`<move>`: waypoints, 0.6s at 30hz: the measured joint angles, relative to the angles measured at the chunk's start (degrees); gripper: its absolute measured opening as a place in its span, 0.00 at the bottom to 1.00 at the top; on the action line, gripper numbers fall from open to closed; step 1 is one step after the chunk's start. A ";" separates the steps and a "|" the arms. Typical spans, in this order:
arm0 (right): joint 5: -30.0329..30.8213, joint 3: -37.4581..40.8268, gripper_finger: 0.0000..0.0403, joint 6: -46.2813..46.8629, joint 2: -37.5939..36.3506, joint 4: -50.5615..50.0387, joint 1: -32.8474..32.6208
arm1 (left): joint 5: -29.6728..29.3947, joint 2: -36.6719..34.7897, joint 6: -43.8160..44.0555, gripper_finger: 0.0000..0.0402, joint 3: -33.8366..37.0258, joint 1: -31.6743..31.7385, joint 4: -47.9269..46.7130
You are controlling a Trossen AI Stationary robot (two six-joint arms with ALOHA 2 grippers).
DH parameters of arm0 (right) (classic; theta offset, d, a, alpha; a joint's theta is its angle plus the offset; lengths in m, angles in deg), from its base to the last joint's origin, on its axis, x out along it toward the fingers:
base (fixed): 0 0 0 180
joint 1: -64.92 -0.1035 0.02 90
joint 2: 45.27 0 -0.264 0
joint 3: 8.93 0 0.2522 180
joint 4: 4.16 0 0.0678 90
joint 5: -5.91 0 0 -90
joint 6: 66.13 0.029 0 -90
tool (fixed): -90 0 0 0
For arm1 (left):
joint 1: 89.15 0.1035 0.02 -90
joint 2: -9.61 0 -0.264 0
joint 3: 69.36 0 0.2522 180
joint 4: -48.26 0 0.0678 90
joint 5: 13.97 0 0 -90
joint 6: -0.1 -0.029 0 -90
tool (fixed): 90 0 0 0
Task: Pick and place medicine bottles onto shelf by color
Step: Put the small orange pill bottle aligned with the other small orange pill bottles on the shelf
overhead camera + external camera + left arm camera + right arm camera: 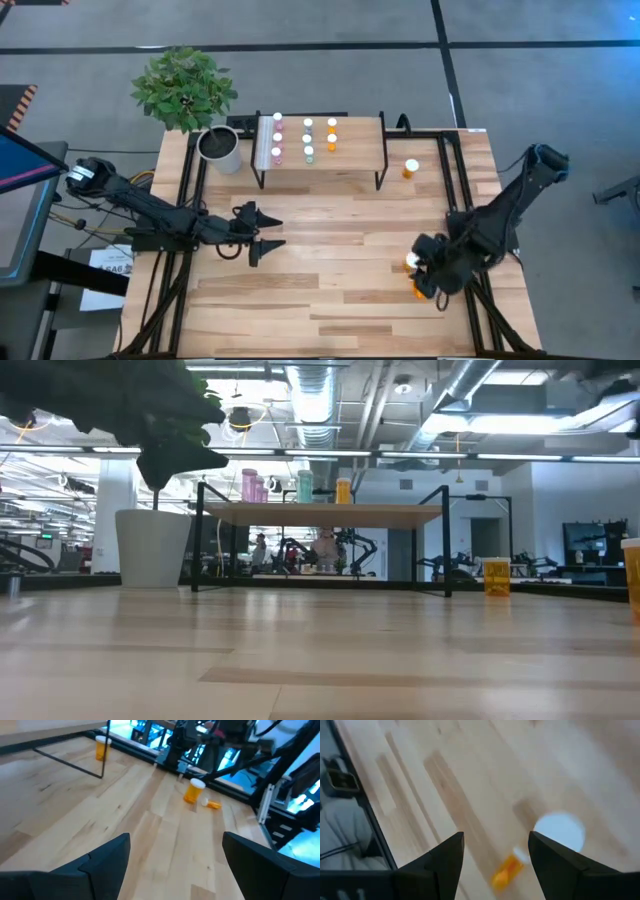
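Eight small white-capped bottles (307,139) stand on the light-wood shelf (355,152); right tool (424,277) spread above a fallen small orange bottle (506,870); left tool (266,232) spread.

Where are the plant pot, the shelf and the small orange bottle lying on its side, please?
plant pot (221,149), high view, on its rim.
shelf (355,140), high view, on bare top board.
small orange bottle (213,805), left wrist view, on its orange body.

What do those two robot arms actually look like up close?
Both are dark, nearly black, jointed arms. The left gripper ends in two pointed, wedge-shaped black fingers. The right gripper has the same blunt dark fingers. Cables trail near the left arm's base.
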 joint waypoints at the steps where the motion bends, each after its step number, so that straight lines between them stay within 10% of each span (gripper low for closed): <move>1: -0.47 0.00 0.61 2.64 1.03 -0.38 -1.51 | -0.49 0.02 0.19 0.76 0.00 -0.69 0.28; 18: -7.30 0.00 0.61 30.35 14.30 0.03 -14.90 | -7.55 2.27 2.03 0.76 0.00 -11.85 6.34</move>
